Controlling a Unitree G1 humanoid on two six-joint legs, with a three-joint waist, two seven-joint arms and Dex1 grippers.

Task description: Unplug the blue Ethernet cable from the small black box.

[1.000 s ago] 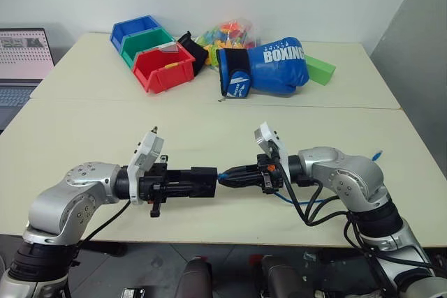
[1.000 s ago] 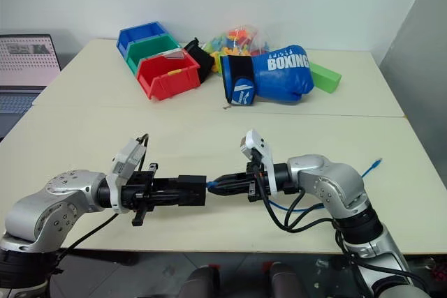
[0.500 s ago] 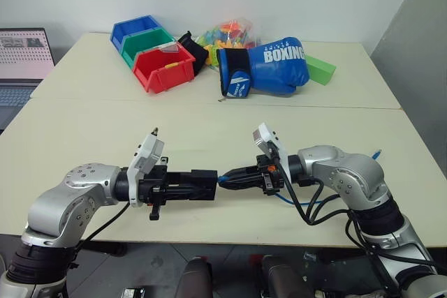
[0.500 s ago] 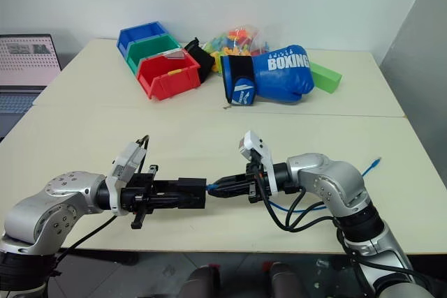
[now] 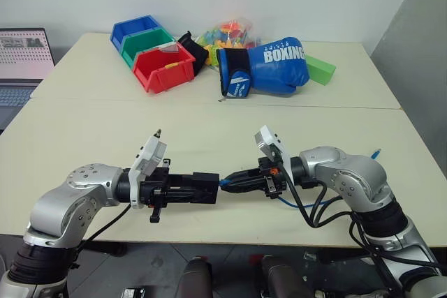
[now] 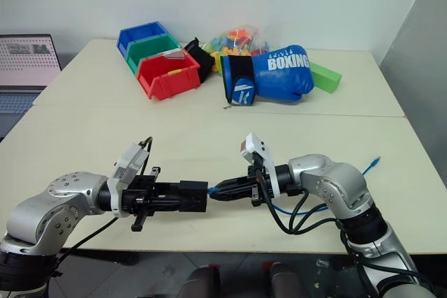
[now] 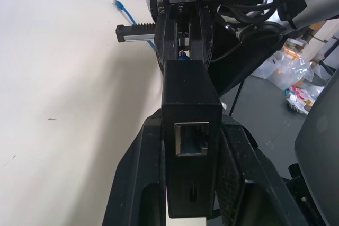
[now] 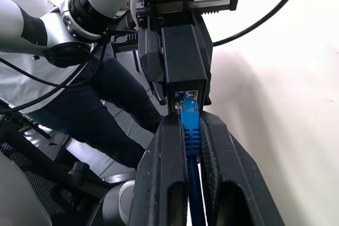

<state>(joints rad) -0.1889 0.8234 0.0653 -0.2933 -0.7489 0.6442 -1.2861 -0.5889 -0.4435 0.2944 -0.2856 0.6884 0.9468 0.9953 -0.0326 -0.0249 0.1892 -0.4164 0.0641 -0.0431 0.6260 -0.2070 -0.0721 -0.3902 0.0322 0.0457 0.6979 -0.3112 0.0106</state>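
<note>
Now the pull-apart step is in hand: the left end effector [image 5: 199, 188] is clamped on the small black box [image 5: 204, 188], and the right end effector [image 5: 234, 183] is pinched closed on the boot of the blue Ethernet cable [image 8: 189, 125], the two meeting nose to nose above the near edge of the tabletop [image 5: 209, 123], toward six o'clock in the head views. In the right wrist view the clear plug still sits in the box's port. The cable's slack trails under the right arm, its free plug lying toward three o'clock. Next, I judge, the latch tab needs pressing before a straight pull along the port's axis; pulling skewed risks the box twisting in its grip.
</note>
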